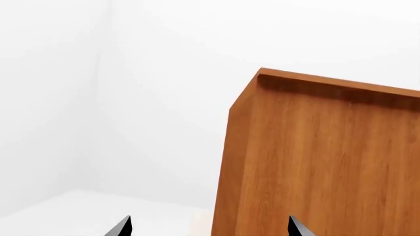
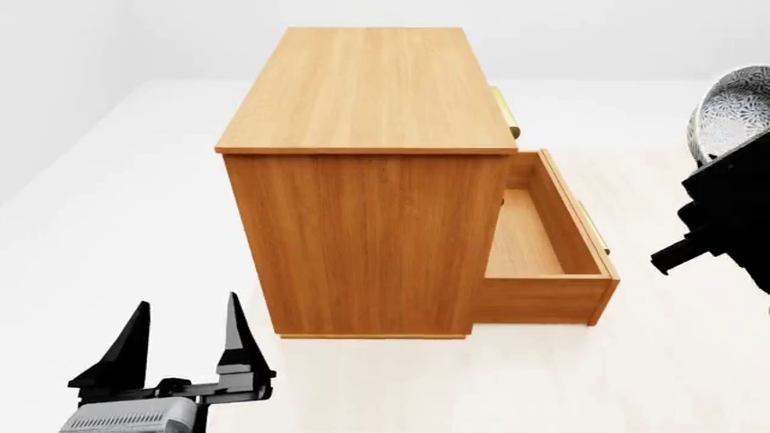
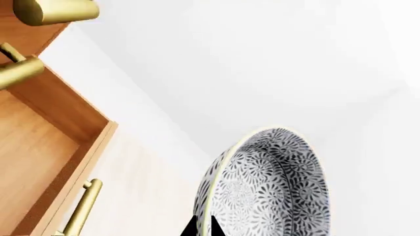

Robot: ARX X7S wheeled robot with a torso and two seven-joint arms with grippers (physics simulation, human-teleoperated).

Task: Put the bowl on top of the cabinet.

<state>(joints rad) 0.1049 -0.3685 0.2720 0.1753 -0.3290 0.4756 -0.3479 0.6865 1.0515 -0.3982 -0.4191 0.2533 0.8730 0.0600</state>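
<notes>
The orange-brown cabinet (image 2: pixel 367 99) stands in the middle of the head view, its flat top bare and its bottom drawer (image 2: pixel 542 244) pulled out to the right. At that view's right edge the leaf-patterned bowl (image 2: pixel 731 113) hangs in the air, tipped on its side, level with the cabinet top and to the right of it. My right gripper (image 3: pixel 204 227) is shut on the bowl (image 3: pixel 276 187), pinching its rim. My left gripper (image 2: pixel 183 347) is open and holds nothing, low at the front left, with the cabinet's side (image 1: pixel 328 157) just ahead of it.
The open drawer juts out between the cabinet and my right arm (image 2: pixel 728 212), with a brass bar handle (image 3: pixel 82 209) on its front. Pale floor (image 2: pixel 108 234) surrounds the cabinet; white walls stand behind.
</notes>
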